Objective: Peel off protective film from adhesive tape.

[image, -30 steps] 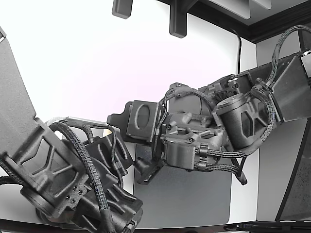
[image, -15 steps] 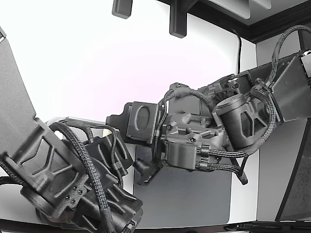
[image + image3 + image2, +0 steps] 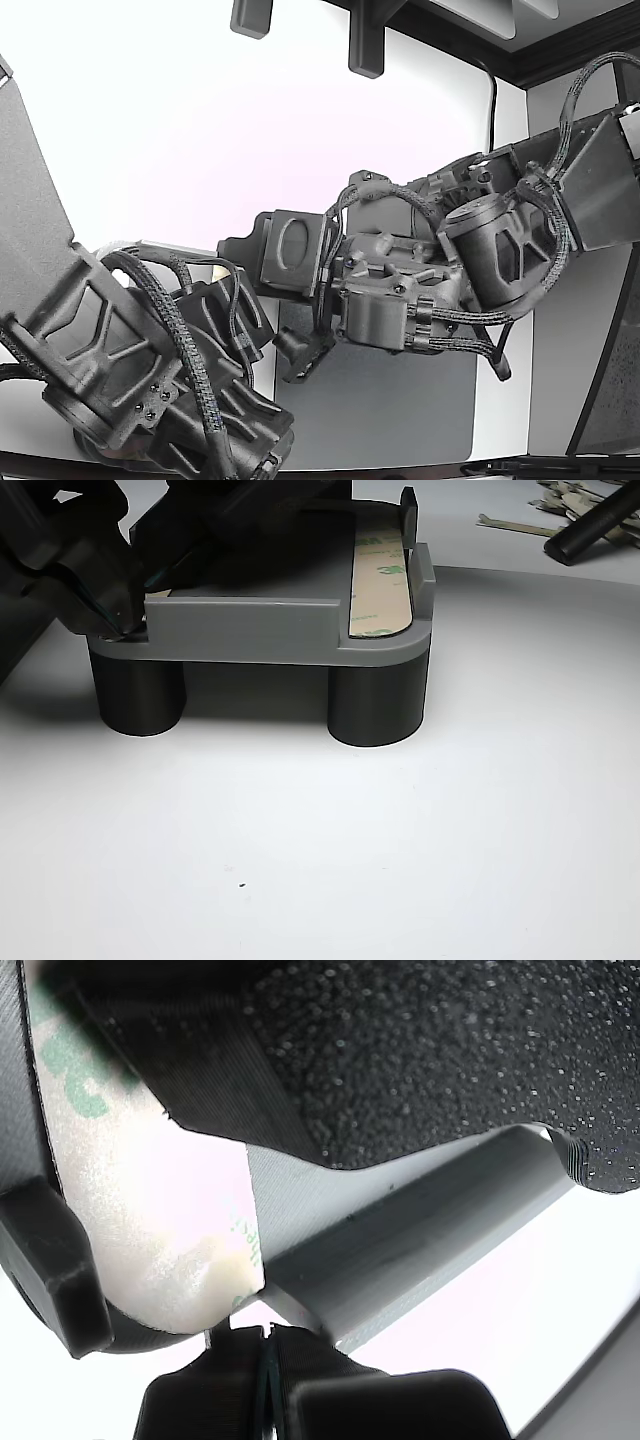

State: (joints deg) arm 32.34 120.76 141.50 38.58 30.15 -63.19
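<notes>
A grey fixture [image 3: 250,630] on round legs carries adhesive tape with pale film printed in green. In the wrist view one tape strip [image 3: 150,1190] lies along the fixture's grey rail [image 3: 420,1230], and its rounded end curls up at the corner. My gripper [image 3: 268,1332] sits at that end, fingertips pressed together on the lifted edge of the protective film. The other view shows the gripper [image 3: 132,628] at the fixture's left corner and a second strip [image 3: 380,580] lying flat on the right side. In the exterior view the fingertips are hidden between the arms.
A second arm [image 3: 120,350] fills the exterior view's left, close to my wrist. A dark mat [image 3: 400,400] lies under both arms. Loose peeled strips [image 3: 540,510] and a black rod [image 3: 590,530] lie behind the fixture, at the other view's right.
My wrist has shifted very slightly toward the exterior view's right and downward. The second arm has not moved.
</notes>
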